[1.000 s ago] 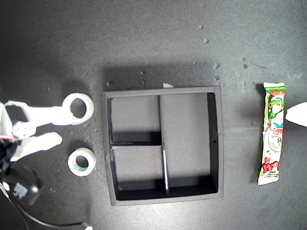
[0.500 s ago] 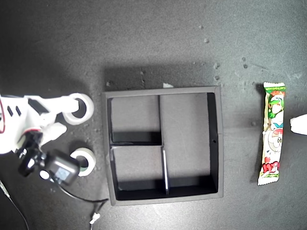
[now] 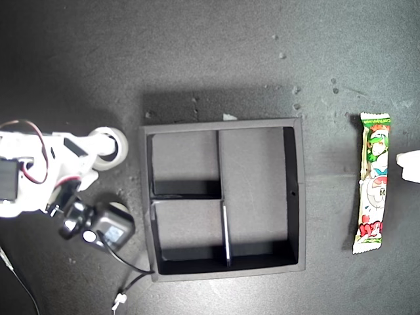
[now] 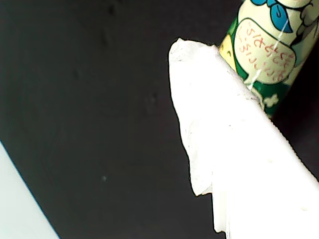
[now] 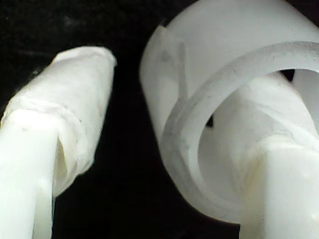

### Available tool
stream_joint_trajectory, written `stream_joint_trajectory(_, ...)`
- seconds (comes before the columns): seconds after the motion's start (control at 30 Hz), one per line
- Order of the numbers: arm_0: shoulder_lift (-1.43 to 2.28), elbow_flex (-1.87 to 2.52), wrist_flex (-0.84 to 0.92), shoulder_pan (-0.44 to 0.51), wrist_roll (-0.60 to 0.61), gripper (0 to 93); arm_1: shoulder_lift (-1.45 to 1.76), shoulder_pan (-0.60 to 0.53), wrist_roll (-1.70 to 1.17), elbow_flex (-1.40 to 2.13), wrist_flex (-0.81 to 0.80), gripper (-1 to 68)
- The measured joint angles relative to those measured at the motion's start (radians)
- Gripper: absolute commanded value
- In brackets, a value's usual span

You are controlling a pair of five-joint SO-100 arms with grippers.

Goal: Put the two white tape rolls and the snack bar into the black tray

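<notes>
The larger white tape roll (image 3: 109,147) lies on the dark table left of the black tray (image 3: 223,125) in the exterior view. My second gripper (image 3: 88,161) is open: one finger reaches into the roll's (image 5: 219,89) hole, the other finger (image 5: 75,84) stands outside with a gap. The smaller tape roll is almost wholly covered by the arm's black camera module (image 3: 108,224). The snack bar (image 3: 373,184) lies lengthwise right of the tray. My first gripper (image 3: 409,165) shows only a white tip at the exterior view's right edge, beside the bar (image 4: 264,50). All three tray compartments hold nothing.
A thin cable with a white connector (image 3: 120,300) trails on the table below the second arm, near the tray's lower-left corner in the exterior view. Small crumbs speckle the mat above the tray.
The second arm swung so that its camera module now covers the smaller roll, and its finger has slid further into the larger roll. The first gripper's tip has drawn back toward the exterior view's right edge.
</notes>
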Motion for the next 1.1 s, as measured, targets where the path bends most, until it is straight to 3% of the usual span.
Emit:
stream_joint_trajectory(0.27,-0.003,-0.003,-0.003,-0.034,-0.014,9.4,-0.035,-0.014,-0.072,-0.003,-0.008,27.7)
stream_joint_trajectory(0.57,0.012,-0.011,0.011,-0.043,-0.014,4.8,-0.341,-0.025,-0.15,-0.264,-0.043,30.0)
stream_joint_trajectory(0.87,0.14,-0.051,0.137,-0.063,-0.005,3.6,-1.255,-0.037,-0.152,-0.943,0.313,32.3)
stream_joint_trajectory(1.1,0.25,-0.144,0.276,-0.078,0.028,3.4,-1.474,-0.097,-0.078,-1.055,0.457,32.6)
